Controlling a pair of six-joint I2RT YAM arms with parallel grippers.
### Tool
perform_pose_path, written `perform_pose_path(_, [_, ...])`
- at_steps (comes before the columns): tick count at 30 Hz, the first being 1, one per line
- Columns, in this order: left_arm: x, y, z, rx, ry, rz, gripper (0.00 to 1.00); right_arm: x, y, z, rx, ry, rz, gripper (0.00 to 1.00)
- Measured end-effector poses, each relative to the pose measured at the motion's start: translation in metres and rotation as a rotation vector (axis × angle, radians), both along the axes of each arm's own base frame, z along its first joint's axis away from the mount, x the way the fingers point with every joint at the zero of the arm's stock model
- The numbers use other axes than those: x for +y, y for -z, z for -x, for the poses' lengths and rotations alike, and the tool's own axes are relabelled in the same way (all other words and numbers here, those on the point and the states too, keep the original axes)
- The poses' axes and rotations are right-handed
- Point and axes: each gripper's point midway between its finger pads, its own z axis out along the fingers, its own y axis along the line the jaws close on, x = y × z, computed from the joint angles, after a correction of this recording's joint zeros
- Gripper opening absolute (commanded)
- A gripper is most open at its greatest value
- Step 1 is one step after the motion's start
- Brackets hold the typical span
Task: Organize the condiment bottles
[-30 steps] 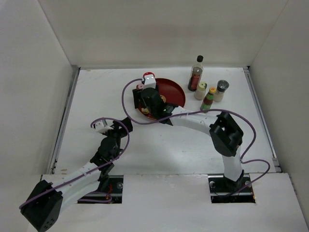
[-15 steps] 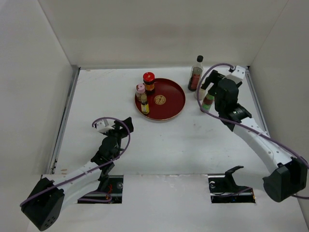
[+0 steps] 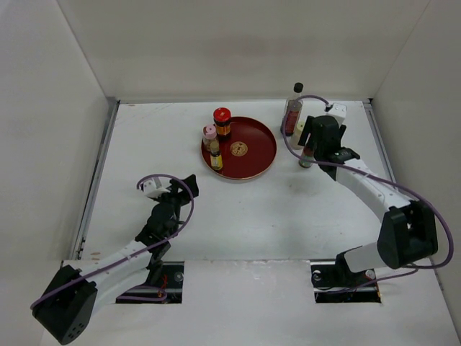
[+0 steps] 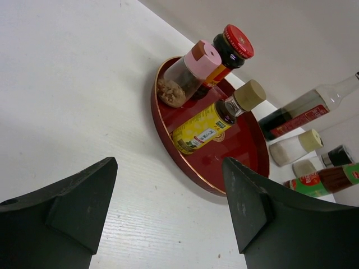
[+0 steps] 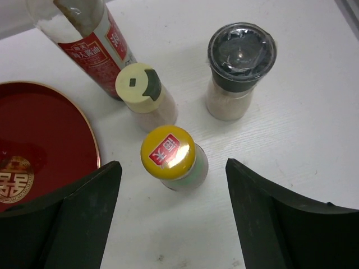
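Nearest me, at about eight o'clock on the table (image 3: pixel 252 216), the left gripper (image 3: pixel 180 186) hangs partly open with nothing in it. Past it, around twelve o'clock, the red plate (image 3: pixel 261 148) carries three bottles: the yellow-labelled bottle (image 4: pixel 205 128), the pink-capped jar (image 4: pixel 188 70) and the red-capped jar (image 4: pixel 233 45). I'd call that nearly half done. Out at two o'clock four wait on the table. The right gripper (image 5: pixel 174 168) hovers wide open astride the yellow-capped bottle (image 5: pixel 168 151), gripping nothing. Beyond stand the cream-capped bottle (image 5: pixel 140 84), the grey-capped grinder (image 5: pixel 241 53) and the tall black-capped bottle (image 3: pixel 294 109).
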Motion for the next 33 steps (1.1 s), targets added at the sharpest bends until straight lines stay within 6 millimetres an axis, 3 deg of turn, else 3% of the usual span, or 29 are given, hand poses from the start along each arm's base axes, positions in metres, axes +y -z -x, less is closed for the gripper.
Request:
perform_pose_path(6, [0.000, 0.002, 0.000, 0.005, 0.001, -0.003, 0.74, 0.002, 0.011, -0.012, 0.025, -0.006, 0.027, 0.62])
perform_pose_path(12, [-0.002, 0.004, 0.000, 0.011, 0.009, -0.006, 0.75, -0.003, 0.012, -0.019, 0.032, 0.014, 0.072, 0.36])
perform_pose_path(21, [-0.005, 0.007, 0.000, 0.021, 0.026, -0.006, 0.75, -0.003, 0.001, -0.005, 0.029, 0.023, 0.197, 0.30])
perform_pose_path(24, [-0.006, 0.008, -0.001, 0.022, 0.026, -0.006, 0.75, 0.013, -0.023, 0.004, -0.027, -0.012, 0.202, 0.28])
perform_pose_path(27, [-0.006, 0.010, -0.001, 0.029, 0.026, -0.011, 0.75, 0.041, -0.048, 0.010, -0.092, -0.072, 0.186, 0.28])
perform_pose_path(33, [-0.005, 0.009, -0.001, 0.027, 0.024, -0.008, 0.75, 0.127, -0.065, -0.001, -0.162, -0.236, 0.117, 0.27])
